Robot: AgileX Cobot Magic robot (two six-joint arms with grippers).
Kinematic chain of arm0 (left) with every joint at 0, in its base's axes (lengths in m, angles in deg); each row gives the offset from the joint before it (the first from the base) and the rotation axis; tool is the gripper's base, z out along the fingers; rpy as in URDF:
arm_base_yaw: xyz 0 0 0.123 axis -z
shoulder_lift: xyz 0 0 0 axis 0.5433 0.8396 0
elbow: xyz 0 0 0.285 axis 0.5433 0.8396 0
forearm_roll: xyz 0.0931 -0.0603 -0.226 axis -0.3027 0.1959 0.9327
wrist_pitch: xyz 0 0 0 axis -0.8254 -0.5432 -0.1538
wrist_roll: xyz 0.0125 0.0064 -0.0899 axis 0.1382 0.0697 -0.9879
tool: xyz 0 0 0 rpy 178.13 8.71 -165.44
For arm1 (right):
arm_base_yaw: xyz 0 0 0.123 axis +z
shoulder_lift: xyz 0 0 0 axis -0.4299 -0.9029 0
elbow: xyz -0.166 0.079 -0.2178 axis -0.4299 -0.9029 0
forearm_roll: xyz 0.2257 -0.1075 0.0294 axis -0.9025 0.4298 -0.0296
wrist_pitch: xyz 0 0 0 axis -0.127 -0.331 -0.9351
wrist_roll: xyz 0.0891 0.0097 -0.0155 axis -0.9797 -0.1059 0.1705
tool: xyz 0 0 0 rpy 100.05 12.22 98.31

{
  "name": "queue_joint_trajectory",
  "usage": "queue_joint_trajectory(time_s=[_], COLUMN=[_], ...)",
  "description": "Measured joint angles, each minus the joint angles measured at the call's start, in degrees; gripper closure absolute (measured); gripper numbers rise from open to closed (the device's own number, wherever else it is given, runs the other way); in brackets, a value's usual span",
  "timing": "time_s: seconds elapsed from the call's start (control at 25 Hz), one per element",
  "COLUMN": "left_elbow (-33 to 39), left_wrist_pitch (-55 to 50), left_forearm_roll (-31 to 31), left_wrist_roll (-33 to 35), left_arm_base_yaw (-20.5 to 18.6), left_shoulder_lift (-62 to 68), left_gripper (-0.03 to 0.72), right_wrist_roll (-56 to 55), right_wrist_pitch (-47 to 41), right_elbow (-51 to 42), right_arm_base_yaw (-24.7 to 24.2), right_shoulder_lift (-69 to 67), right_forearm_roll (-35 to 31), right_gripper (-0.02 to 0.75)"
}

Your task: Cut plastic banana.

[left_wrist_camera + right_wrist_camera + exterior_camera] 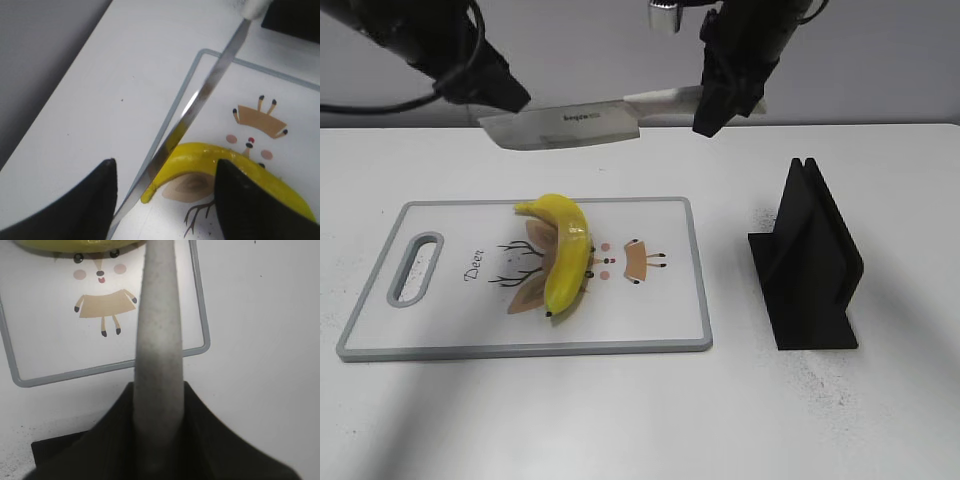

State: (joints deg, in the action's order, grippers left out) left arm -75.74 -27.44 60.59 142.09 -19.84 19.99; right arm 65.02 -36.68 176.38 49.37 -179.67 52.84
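Right gripper [725, 95] holds one knife [560, 127] above seemingly one plastic banana [566, 255]

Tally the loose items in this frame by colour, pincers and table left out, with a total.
Yellow: 1, the plastic banana
White with grey rim: 1, the cutting board
Silver blade, pale handle: 1, the knife, held above the board by the right pincer
Black: 1, the stand
Total: 4

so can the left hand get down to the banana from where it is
Probably yes. The left hand hangs open above the banana, which lies uncovered on the cutting board. Only the knife, held by the right hand, crosses between them.
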Motion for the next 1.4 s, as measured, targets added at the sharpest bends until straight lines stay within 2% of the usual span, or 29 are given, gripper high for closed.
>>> queue_joint_trajectory(time_s=[0.28,0.4,0.48,0.6,0.76,0.84,0.92,1.04,1.2,1.4], left_elbow=[-3.3,-3.4,-3.4,-3.4,-3.4,-3.1,-1.2,3.0,11.3,21.3], left_wrist_pitch=[-1.8,-3.3,-4.8,-9.9,-21.6,-23.4,-23.7,-23.8,-23.9,-24.1], left_forearm_roll=[-0.2,-2.7,-6.1,-11.2,-23.3,-29.0,-32.2,-32.2,-32.0,-32.0], left_wrist_roll=[-12.0,-21.4,-31.8,-43.3,-53.4,-57.0,-59.4,-60.5,-60.8,-60.9], left_arm_base_yaw=[-2.1,-3.7,-5.5,-8.3,-10.2,-10.5,-10.6,-10.6,-10.6,-10.6], left_shoulder_lift=[-5.9,-8.7,-10.2,-11.5,-12.5,-12.8,-13.9,-17.1,-24.7,-35.9], left_gripper=[0.102,0.102,0.102,0.102,0.102,0.102,0.102,0.102,0.102,0.104], right_wrist_roll=[-11.8,-16.2,-19.4,-24.6,-31.2,-35.5,-38.3,-40.4,-41.8,-43.2], right_wrist_pitch=[0.0,0.0,0.0,0.0,-0.1,-0.1,-0.1,-0.1,0.5,11.3], right_elbow=[0.0,0.0,0.0,0.0,0.0,-0.2,-1.3,-5.2,-14.7,-31.9], right_arm_base_yaw=[0.0,0.0,0.0,0.0,0.0,0.0,0.0,0.0,0.0,0.0], right_shoulder_lift=[1.1,2.1,3.2,5.4,8.2,9.6,11.2,14.2,20.6,31.9], right_forearm_roll=[0.1,0.2,0.2,0.0,-1.1,-1.3,-1.3,-1.3,-1.3,-1.3], right_gripper=[0.575,0.575,0.575,0.575,0.575,0.575,0.575,0.575,0.575,0.575])
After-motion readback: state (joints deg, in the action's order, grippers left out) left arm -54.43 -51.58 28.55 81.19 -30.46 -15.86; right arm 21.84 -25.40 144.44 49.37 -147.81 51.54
